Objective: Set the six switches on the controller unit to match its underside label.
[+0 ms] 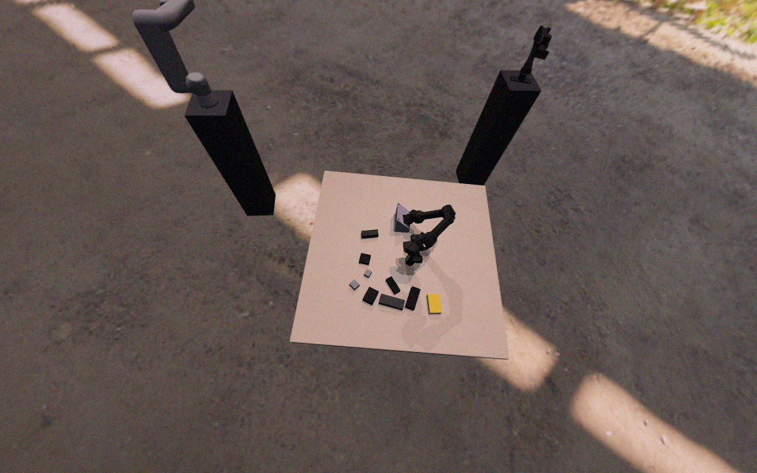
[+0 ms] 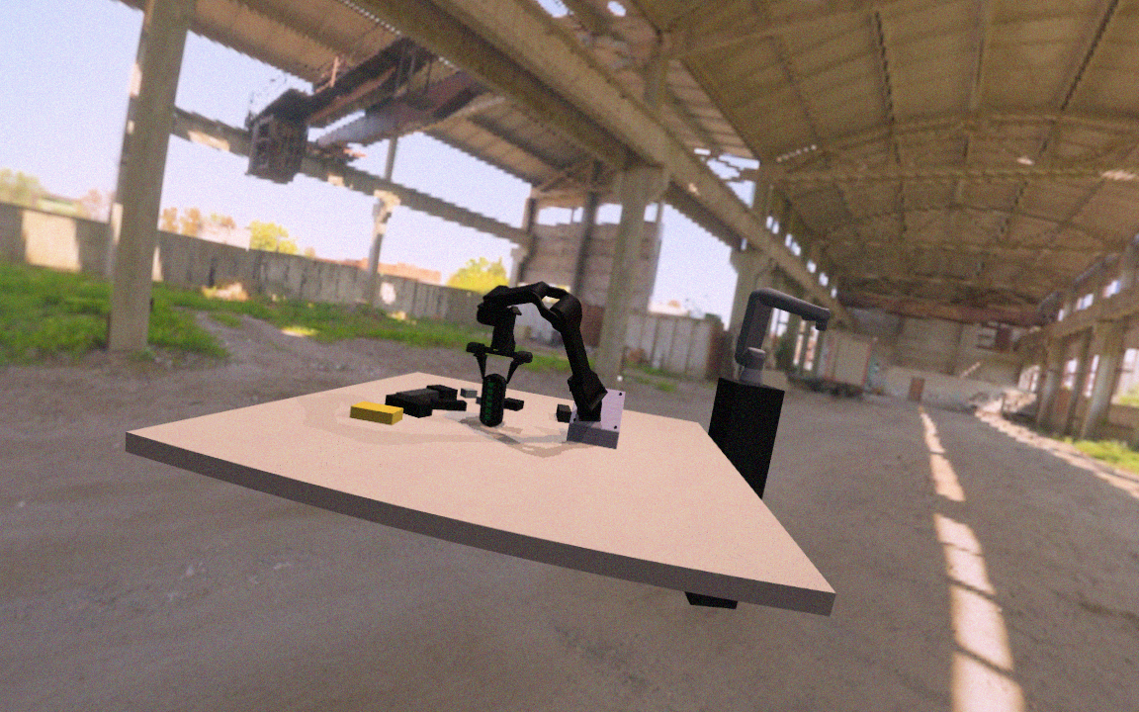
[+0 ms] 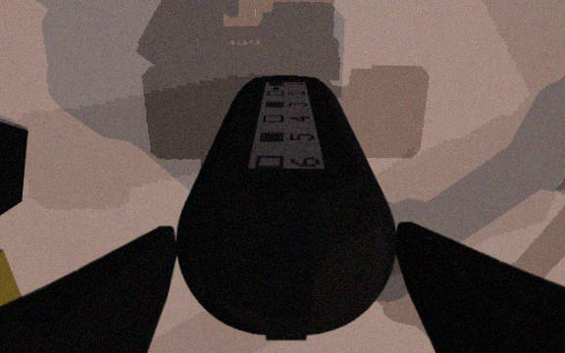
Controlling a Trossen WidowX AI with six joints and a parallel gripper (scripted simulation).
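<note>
The controller unit [image 3: 282,211] stands on end between the fingers, above the bench [image 2: 556,504], its label [image 3: 286,128] facing the wrist view. The arm base [image 2: 598,424] sits behind it. In the top view, a cluster of modules [image 1: 391,301] lies in front, with a block [image 1: 434,303] apparently at its right end.
</note>
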